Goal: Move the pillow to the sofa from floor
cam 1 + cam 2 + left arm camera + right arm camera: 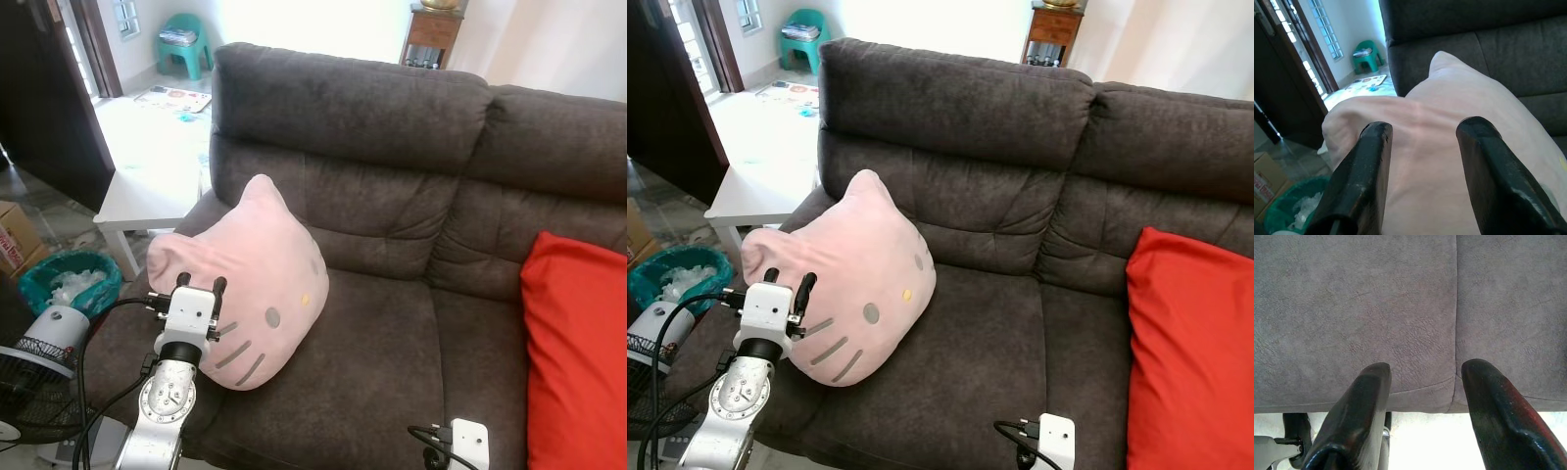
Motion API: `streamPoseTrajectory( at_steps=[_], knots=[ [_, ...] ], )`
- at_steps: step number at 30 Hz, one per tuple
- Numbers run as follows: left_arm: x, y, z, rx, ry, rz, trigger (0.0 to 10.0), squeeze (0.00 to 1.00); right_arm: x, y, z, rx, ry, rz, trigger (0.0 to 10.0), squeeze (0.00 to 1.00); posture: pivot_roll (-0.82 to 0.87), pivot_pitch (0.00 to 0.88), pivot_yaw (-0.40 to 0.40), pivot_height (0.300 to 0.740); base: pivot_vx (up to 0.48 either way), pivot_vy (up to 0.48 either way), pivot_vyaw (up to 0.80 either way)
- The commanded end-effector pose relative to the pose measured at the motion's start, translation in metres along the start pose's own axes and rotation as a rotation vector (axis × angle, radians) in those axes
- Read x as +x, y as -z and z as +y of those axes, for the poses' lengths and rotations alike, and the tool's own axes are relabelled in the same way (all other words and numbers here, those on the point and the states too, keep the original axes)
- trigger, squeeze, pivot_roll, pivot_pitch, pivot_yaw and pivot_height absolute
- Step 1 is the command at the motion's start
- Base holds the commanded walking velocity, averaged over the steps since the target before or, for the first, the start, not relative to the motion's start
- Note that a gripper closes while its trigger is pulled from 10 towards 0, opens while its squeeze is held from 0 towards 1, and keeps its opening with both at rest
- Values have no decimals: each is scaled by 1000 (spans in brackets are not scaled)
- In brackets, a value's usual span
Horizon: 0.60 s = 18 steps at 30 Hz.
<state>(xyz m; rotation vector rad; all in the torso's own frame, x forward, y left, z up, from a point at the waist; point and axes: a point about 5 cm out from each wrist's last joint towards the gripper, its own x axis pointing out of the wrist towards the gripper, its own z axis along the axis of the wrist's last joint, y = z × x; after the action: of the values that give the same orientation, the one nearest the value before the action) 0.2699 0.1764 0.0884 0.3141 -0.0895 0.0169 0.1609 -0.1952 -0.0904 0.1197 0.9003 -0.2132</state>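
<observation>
Pink cat-face pillow (250, 284) lies on sofa (392, 333) seat, lower left of frame, leaning on backrest, ears up-left. Left hand (186, 289) nearer, fingers spread, at pillow's lower-left edge. Right hand (1422, 382) spread, empty, hovering over sofa front edge.

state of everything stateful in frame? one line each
pink pillow: on the sofa seat, propped against the backrest
sofa: holds both pillows
red pillow: on the sofa's other end
left gripper: open, fingers at the pink pillow
right gripper: open, empty, over the seat's front edge
</observation>
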Motion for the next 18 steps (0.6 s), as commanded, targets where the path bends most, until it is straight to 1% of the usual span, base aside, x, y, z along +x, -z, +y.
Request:
streamPoseTrajectory(
  at_steps=[1,11,18],
  knots=[
    [4,-4,1,-10,4,-21,10000,0,-1,1,-2,8,8,-3,10000,0,171,0,-86,740,0,0,0],
    [5,-5,1,-22,-3,-19,10000,0,0,1,-3,4,10,3,10000,0,170,6,-89,740,0,0,0],
    [5,-4,1,-29,-3,-12,10000,0,0,2,-2,1,3,11,10000,0,168,12,-86,740,-250,0,0]
  ],
)
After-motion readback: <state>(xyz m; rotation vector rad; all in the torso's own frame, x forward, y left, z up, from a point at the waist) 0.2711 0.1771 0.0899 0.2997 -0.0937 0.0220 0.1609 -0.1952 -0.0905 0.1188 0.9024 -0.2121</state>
